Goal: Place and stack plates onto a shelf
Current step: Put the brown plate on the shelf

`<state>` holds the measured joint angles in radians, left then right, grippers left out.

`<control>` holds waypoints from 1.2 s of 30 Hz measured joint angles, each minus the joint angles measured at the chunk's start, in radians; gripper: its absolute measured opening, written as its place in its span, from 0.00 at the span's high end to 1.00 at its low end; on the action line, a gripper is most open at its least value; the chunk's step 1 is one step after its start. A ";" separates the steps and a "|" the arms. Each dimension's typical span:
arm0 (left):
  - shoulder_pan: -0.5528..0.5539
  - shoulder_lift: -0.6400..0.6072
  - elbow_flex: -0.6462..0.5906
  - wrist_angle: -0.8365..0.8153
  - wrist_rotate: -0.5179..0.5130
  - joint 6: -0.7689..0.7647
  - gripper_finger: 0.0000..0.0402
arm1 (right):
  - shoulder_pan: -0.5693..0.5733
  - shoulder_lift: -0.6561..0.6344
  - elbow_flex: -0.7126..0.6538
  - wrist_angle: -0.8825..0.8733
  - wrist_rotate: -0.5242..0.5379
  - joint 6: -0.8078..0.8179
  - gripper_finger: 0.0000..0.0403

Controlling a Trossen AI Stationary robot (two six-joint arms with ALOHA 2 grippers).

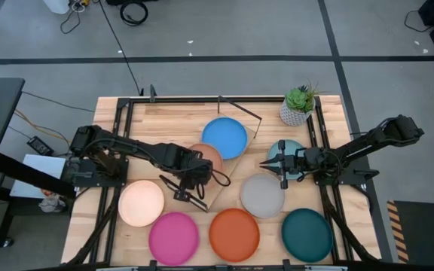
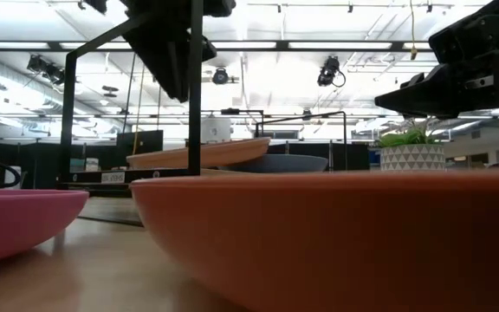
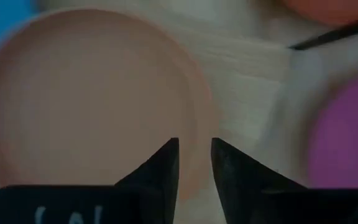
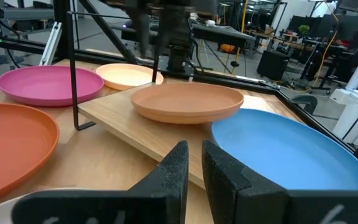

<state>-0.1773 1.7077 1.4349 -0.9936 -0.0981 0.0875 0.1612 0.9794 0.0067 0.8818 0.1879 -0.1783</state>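
The shelf, a light board with black wire ends, lies slantwise on the table. The tan plate and the blue plate rest on it side by side by their undersides. My left gripper hovers above the tan plate's rim, its fingers a narrow gap apart; the low view shows it clear above the plate. My right gripper waits level, pointing at the shelf, slightly open, above the pale blue plate.
On the table around the shelf lie the cream plate, pink plate, orange plate, grey plate and dark teal plate. A potted plant stands at the far right corner. Black frame rails run along both sides.
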 joint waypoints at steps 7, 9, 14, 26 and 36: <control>0.077 0.002 -0.019 0.159 -0.186 0.049 0.77 | 0.000 0.000 0.000 0.007 0.000 0.000 0.87; 0.107 0.003 -0.021 0.189 -0.222 0.007 0.78 | 0.000 0.000 0.000 0.007 0.000 -0.001 0.87; 0.178 0.001 -0.019 0.229 -0.309 -0.139 0.78 | 0.000 0.000 0.000 0.007 0.000 0.000 0.87; 0.337 0.043 -0.018 0.421 -0.298 -0.214 0.78 | 0.000 0.000 0.000 0.007 0.000 -0.001 0.87; 0.396 0.132 -0.019 0.344 -0.067 -0.281 0.78 | 0.000 0.001 0.000 0.006 -0.003 0.000 0.87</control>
<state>0.2191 1.8395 1.4158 -0.6499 -0.1655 -0.1933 0.1610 0.9806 0.0067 0.8879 0.1848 -0.1786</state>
